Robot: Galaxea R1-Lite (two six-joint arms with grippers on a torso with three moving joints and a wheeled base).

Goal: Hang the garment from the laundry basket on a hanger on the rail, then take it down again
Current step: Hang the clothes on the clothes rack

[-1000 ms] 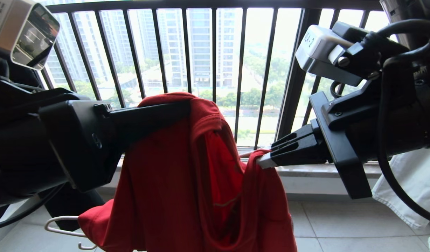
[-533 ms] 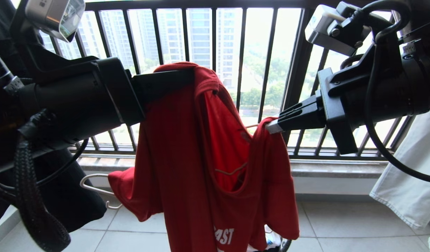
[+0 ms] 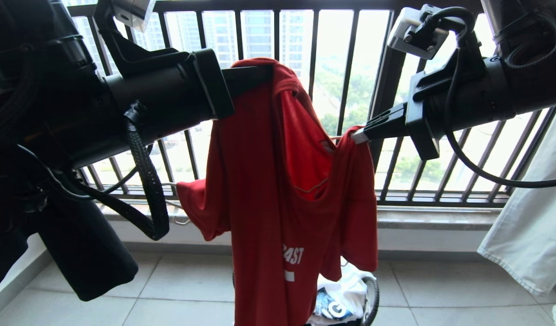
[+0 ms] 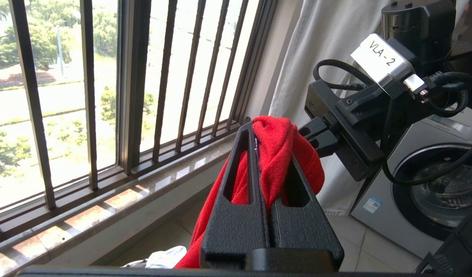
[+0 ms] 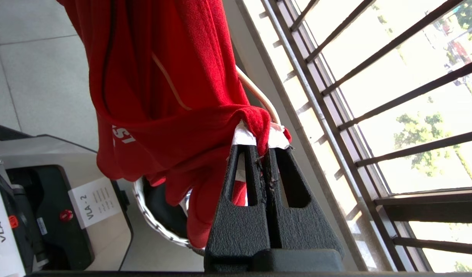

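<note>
Garment (image 3: pixel 269 190) hangs clamped by left gripper (image 4: pixel 255 134) and right gripper (image 5: pixel 262 140), whose wrist view reveals hanger (image 5: pixel 259 96) wire.

I get hard daylight through the window railing (image 3: pixel 278 90), and the view outside is blown out to near white. Against it my arms go almost black, detail lost. The garment (image 3: pixel 269 190) stays vividly red. The head view's edges bow outward.
</note>
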